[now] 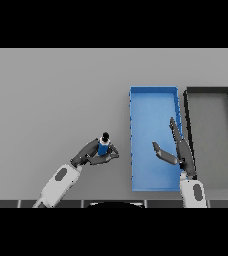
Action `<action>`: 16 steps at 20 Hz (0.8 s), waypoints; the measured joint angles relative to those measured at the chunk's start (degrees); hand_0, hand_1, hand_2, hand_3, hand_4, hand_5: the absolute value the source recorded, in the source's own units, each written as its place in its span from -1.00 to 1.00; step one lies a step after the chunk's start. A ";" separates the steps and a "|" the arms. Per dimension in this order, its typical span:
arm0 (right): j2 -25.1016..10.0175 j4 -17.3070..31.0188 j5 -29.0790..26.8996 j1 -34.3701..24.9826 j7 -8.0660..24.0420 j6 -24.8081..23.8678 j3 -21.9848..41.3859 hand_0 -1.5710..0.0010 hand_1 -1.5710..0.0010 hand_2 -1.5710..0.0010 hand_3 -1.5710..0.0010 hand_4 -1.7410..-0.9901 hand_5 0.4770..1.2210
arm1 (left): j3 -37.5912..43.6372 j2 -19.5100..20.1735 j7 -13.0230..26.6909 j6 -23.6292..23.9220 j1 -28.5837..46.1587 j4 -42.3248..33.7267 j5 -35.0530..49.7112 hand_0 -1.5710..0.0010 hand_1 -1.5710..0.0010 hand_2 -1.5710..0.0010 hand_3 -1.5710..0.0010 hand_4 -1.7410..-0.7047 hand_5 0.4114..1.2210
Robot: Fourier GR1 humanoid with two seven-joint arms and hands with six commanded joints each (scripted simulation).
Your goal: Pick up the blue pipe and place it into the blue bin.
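Left hand point(93, 154) fingers curled around upright blue pipe point(104, 146), just left of blue bin point(153, 95); placing remains; right hand point(178, 150) fingers spread over bin.

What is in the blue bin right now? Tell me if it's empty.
Empty. The blue bin shows only bare floor; the right hand is open over it. The blue pipe is outside it, gripped by the left hand.

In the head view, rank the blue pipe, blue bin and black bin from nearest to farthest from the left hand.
1. Blue pipe: held in the left hand's fingers, left of both bins.
2. Blue bin: to the hand's right; the right hand hovers open over it.
3. Black bin: farthest, beyond the blue bin at the right edge.
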 measured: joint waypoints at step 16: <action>-0.43 -0.38 1.43 1.01 -1.98 0.07 0.58 1.00 1.00 1.00 1.00 0.45 -0.57 | -2.45 0.71 6.15 0.34 -4.34 -15.54 2.42 -0.99 -0.99 -0.99 -0.84 -0.97 0.99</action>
